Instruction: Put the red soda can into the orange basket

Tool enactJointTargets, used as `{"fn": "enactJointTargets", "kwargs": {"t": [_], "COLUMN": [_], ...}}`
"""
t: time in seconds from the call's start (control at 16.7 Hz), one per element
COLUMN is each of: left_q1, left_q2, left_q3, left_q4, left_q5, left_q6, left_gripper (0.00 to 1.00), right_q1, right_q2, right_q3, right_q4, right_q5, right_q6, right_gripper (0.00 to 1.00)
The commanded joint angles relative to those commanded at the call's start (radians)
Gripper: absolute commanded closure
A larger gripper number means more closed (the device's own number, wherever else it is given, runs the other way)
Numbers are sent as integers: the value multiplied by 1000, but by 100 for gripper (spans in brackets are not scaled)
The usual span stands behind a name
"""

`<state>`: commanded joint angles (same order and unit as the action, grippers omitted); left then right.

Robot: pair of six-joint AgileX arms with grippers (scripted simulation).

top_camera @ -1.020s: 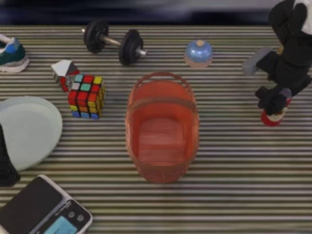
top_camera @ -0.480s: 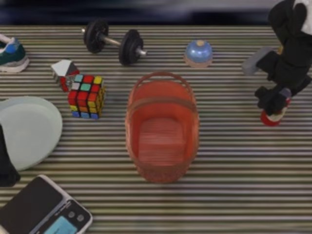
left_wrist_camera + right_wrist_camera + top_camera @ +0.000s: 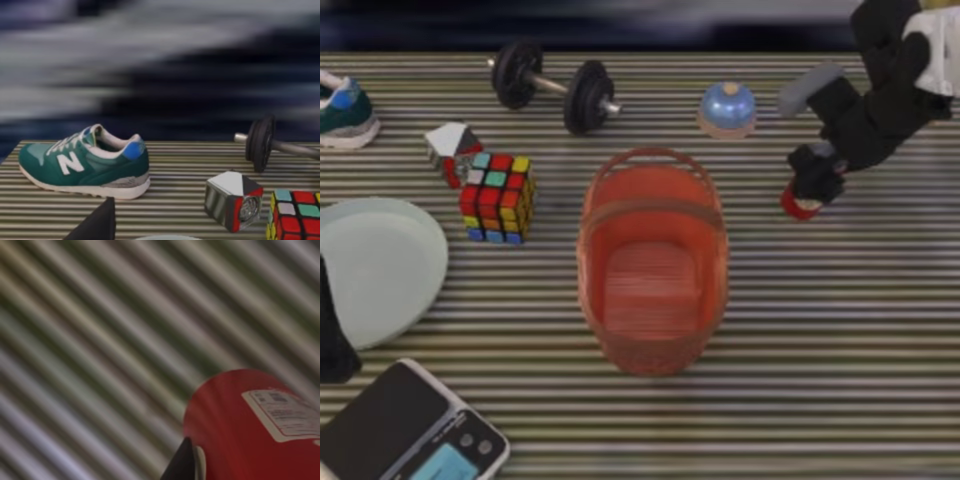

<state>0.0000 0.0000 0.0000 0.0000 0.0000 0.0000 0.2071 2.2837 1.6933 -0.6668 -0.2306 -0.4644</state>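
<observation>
Right claw (image 3: 812,183) clamped on red soda can (image 3: 800,203), held above desk (image 3: 820,330), right of orange basket (image 3: 653,262), near blue bell (image 3: 727,108). Can not yet over basket. Left claw parked at left desk edge by pale plate (image 3: 375,265); open or closed cannot tell.

Risks, judged:
- can hangs low under claw; may slip during carry.
- may clip basket rim or arched handle if carried too low, tipping basket.
- early release drops can onto desk, rolls away.

White "N" logo on green sneaker (image 3: 85,167)
</observation>
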Motion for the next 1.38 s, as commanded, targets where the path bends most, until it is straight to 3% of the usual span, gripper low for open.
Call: {"fn": "enactJointTargets", "kwargs": {"t": [0.6,0.84,0.96,1.08,1.38], "left_q1": [0,0,0,0,0], "left_q2": [0,0,0,0,0], "left_q3": [0,0,0,0,0], "left_q4": [0,0,0,0,0], "left_q5": [0,0,0,0,0], "left_q6": [0,0,0,0,0], "left_gripper": [0,0,0,0,0], "right_q1": [82,109,118,124,125], "right_q2": [-94,-152,-178,-195,-200], "right_q3": [-276,-373,-405,-423,-428], "right_q4": [1024,1342,1442,1499,1514], "right_q5": [-574,-764,-831,-872,-883], "right_q6": [331,438,472,492,497], "right_gripper": [100,100,100,100,100]}}
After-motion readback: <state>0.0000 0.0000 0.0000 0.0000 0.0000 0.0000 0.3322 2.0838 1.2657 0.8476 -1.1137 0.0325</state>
